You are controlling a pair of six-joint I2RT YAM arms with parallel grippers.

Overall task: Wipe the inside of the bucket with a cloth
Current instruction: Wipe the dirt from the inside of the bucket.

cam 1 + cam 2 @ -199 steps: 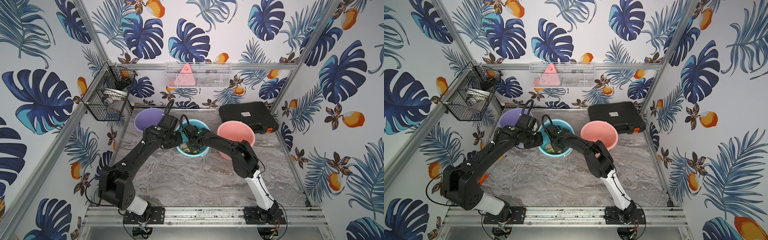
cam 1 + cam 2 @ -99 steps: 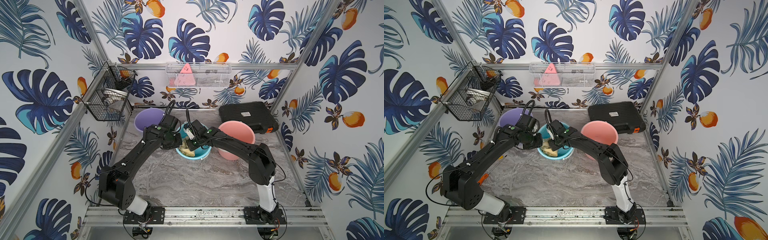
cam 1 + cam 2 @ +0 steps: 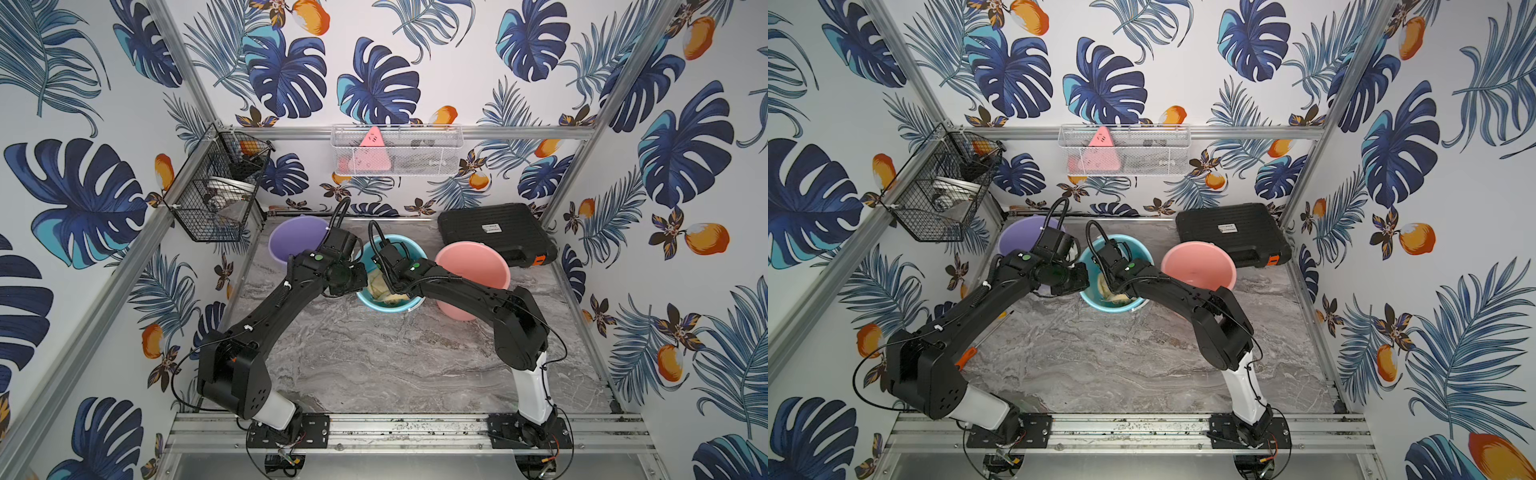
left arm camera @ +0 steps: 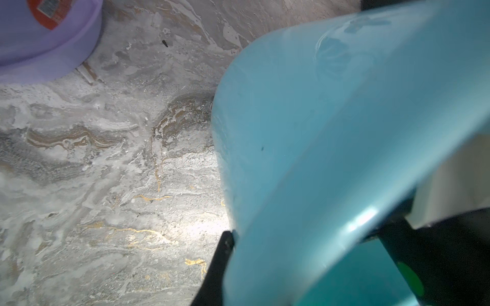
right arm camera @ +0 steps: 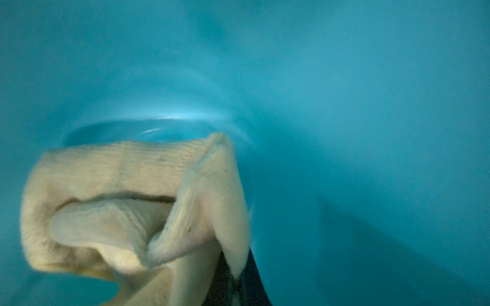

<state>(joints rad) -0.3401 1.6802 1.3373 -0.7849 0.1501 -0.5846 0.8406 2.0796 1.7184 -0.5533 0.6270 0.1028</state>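
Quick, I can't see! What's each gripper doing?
Left gripper: shut on the bucket rim.
Right gripper: shut on the cloth, inside the bucket.

cloth (image 5: 127, 212) blurred, right tool (image 5: 236, 280) — mostly hidden behind it

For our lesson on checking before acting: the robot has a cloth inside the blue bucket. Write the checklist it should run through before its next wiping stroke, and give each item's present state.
1. Hold of the right gripper on the cloth: ok.
2. The cloth inside the blue bucket: ok.
3. Hold of the left gripper on the blue bucket's rim: ok.
4. The cloth pressed against the blue bucket's wall: cannot tell.
5. The purple bucket apart from the blue bucket: ok.
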